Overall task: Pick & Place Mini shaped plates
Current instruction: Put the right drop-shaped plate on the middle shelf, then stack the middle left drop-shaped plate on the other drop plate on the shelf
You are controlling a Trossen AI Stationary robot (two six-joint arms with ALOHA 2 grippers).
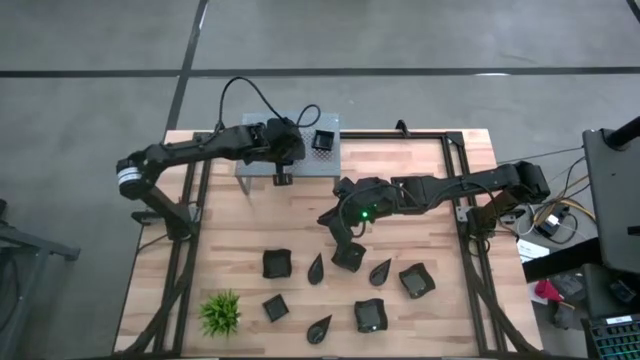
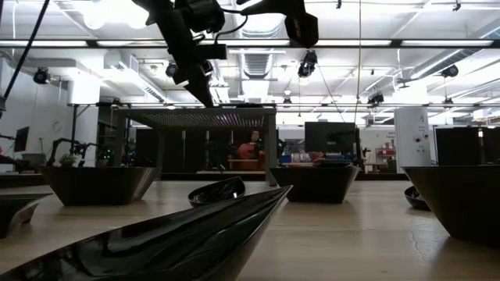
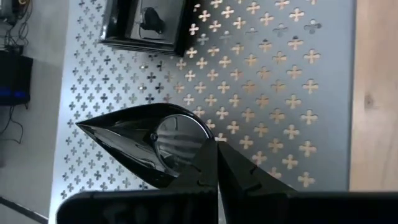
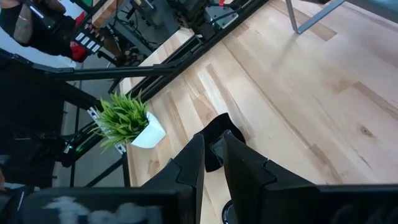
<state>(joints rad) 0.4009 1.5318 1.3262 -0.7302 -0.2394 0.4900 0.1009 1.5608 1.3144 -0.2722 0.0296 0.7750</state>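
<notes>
A pale wooden table (image 1: 300,235) stands on a grey workshop floor, with a grey perforated metal shelf (image 1: 262,150) raised at its far edge. The left gripper (image 3: 214,152) hovers over that shelf, clamped on the rim of a glossy black teardrop-shaped dish (image 3: 146,143). A glossy black square dish with a raised rim (image 3: 144,22) already sits on the shelf nearby, well apart from the teardrop. From where I stand, the step in hand looks like placing: the teardrop needs lowering onto the bare perforated metal beside the square one, then the fingers must spread and lift clear without dragging it.

The right gripper (image 4: 213,158) hangs over the middle of the table with its fingers pinched narrow, lifted above the wood; whether there is anything between them is hard to tell. The remaining black dishes (image 1: 370,315), square and teardrop alike, lie scattered across the near half of the table, each one empty. A small spiky green plant in a white pot (image 1: 220,312) stands at the near left corner.
</notes>
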